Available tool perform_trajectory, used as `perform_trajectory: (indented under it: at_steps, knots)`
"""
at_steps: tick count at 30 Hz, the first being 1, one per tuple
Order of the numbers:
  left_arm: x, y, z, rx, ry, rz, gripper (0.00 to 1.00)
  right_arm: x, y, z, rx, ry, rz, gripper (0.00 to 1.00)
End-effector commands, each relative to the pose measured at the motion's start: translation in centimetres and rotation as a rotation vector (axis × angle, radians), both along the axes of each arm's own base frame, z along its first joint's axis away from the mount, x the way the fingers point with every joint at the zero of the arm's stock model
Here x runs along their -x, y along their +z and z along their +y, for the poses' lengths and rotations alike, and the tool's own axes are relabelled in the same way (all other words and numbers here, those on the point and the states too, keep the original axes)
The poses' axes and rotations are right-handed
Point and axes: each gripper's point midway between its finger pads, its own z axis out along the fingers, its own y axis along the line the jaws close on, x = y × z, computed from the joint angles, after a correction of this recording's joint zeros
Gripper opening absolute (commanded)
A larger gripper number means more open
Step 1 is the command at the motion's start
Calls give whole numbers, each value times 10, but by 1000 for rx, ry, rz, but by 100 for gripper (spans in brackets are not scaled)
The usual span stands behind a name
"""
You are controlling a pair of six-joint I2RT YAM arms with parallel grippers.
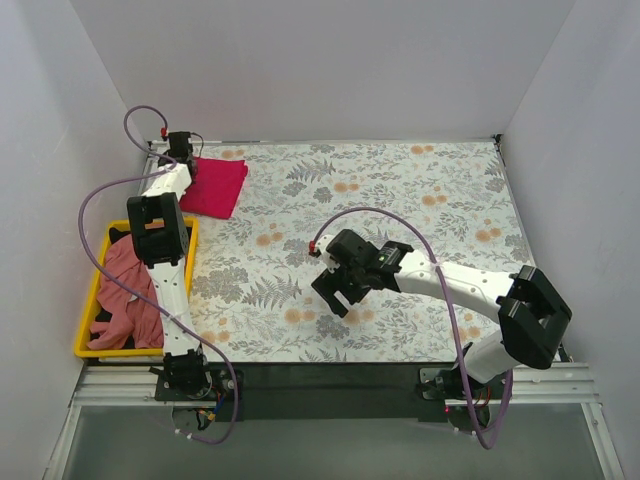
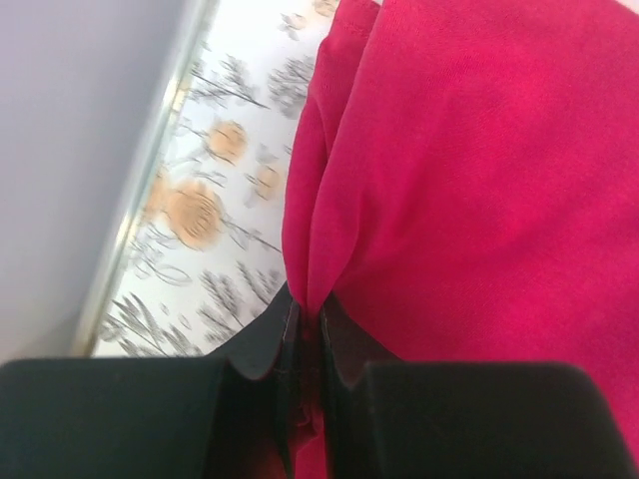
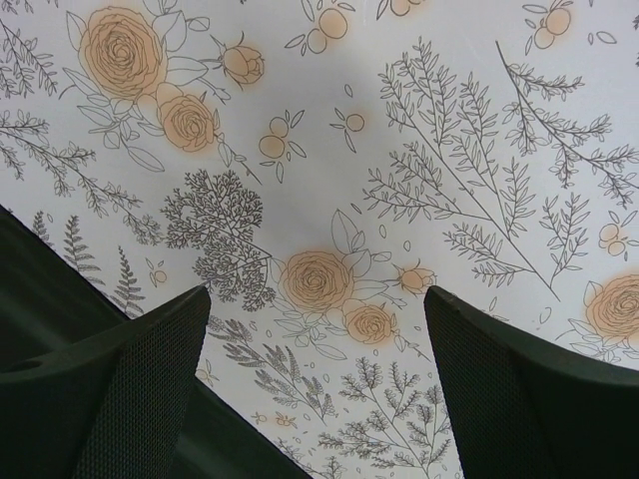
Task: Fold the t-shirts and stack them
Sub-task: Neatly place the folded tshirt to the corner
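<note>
A folded magenta-red t-shirt [image 1: 216,185] lies at the far left corner of the floral table. My left gripper [image 1: 180,152] sits at its left edge, shut on a pinched ridge of the red cloth [image 2: 329,200] that runs between the two black fingers [image 2: 265,344]. A crumpled salmon-pink t-shirt [image 1: 130,295] fills the yellow bin beside the left arm. My right gripper [image 1: 338,292] hovers open over the middle of the table, its fingers [image 3: 150,369] wide apart with only the floral cloth between them.
The yellow bin [image 1: 88,305] stands at the table's left edge, near the left arm's base. Grey walls close in the table on the left, back and right. The left wrist view shows the table's metal edge strip [image 2: 150,180] close to the gripper.
</note>
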Motion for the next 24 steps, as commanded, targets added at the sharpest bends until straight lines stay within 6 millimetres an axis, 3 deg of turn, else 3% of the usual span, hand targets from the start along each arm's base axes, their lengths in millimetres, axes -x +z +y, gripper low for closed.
perform_trajectory:
  at_steps: [1,11,21,24]
  knots:
    - [-14,32,31,-102,41,-59,0,-8,12,3,10,-26,-7,95]
    - [-21,44,83,-251,130,-67,0,-11,13,5,26,-33,5,95]
    - [-26,61,100,-339,147,-86,0,-12,12,5,29,-40,10,95]
    - [-27,63,103,-355,150,-89,4,-12,12,4,31,-44,9,95]
